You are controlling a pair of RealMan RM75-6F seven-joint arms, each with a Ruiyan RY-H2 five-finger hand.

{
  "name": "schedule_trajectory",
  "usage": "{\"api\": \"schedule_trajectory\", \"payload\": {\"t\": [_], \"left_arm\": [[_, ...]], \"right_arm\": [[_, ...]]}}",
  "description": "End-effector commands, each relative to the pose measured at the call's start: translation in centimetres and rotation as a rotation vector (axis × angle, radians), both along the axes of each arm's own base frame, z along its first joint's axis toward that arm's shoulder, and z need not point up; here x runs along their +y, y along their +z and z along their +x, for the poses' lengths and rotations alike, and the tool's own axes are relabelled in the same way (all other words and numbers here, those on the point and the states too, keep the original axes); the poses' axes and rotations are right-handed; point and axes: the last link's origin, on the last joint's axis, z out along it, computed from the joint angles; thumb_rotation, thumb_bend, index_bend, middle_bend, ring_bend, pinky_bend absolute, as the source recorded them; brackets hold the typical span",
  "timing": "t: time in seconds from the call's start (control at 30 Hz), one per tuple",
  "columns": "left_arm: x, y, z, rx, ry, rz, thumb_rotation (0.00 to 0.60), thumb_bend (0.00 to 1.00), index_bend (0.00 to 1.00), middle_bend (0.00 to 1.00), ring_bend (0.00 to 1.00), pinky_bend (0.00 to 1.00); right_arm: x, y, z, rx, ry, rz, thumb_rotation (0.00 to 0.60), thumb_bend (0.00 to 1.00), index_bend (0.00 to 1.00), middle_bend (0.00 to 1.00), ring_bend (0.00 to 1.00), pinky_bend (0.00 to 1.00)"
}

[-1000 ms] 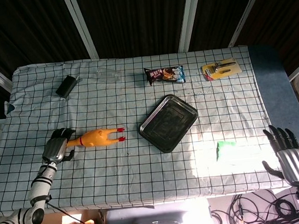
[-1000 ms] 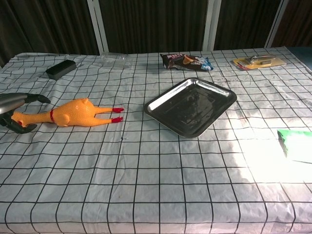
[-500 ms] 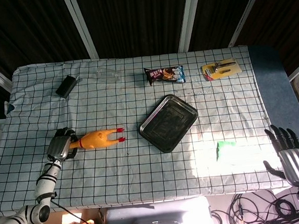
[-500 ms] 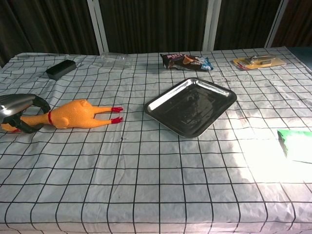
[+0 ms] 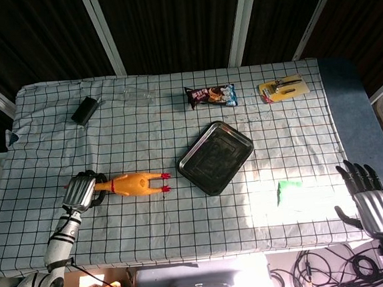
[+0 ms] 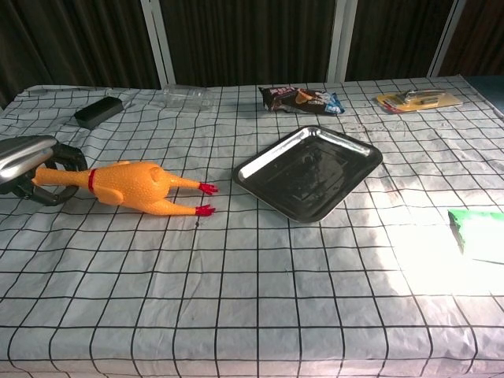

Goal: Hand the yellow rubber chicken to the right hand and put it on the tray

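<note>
Left of the tray [image 5: 245, 141], rubber chicken [image 5: 136, 184] being lifted, neck gripped by left robot hand [image 5: 80, 192], right robot hand [image 5: 372, 198] spread.

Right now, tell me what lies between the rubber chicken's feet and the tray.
Only bare checked tablecloth: nothing lies between the rubber chicken and the tray. Head and chest views both show this gap.

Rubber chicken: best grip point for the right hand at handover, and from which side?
Probably the body or legs: the rubber chicken is tilted, neck raised, red feet toward the tray, and the left hand grips the neck end. The right hand should come from the tray side, fingers across the narrow legs.
</note>
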Motion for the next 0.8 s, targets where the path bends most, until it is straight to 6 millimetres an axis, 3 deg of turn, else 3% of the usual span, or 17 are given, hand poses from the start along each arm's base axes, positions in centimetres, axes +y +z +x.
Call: {"api": "schedule_trajectory", "payload": {"t": [0.03, 0.23, 0.43, 0.67, 0.8], "left_arm": [[-1.2, 0.9, 0.9, -0.061, -0.063, -0.011, 0.600, 0.82, 0.61, 0.65, 0.41, 0.63], [-2.3, 1.6, 2.4, -0.167, -0.124, -0.011, 0.600, 0.84, 0.60, 0.70, 0.46, 0.73], [-3.4, 2.3, 3.5, -0.249, -0.124, -0.008, 0.600, 0.86, 0.61, 0.72, 0.47, 0.74], [-3.8, 1.1, 4.5, -0.260, -0.124, -0.012, 0.600, 0.86, 0.61, 0.72, 0.47, 0.74], [-3.8, 0.7, 5.1, -0.260, -0.143, -0.010, 0.600, 0.86, 0.61, 0.72, 0.47, 0.74]], "right_arm": [[-0.3, -0.5, 0.9, -0.043, 0.047, 0.033, 0.600, 0.22, 0.00, 0.00, 0.00, 0.00], [-2.5, -0.6, 4.0, -0.101, 0.151, 0.088, 0.600, 0.22, 0.00, 0.00, 0.00, 0.00], [-6.5, -1.5, 9.5, -0.179, 0.238, 0.169, 0.600, 0.22, 0.00, 0.00, 0.00, 0.00], [-11.0, -4.7, 16.7, -0.270, 0.270, 0.308, 0.600, 0.22, 0.00, 0.00, 0.00, 0.00], [-13.0, -8.5, 21.0, -0.312, 0.255, 0.441, 0.600, 0.22, 0.00, 0.00, 0.00, 0.00]]}}
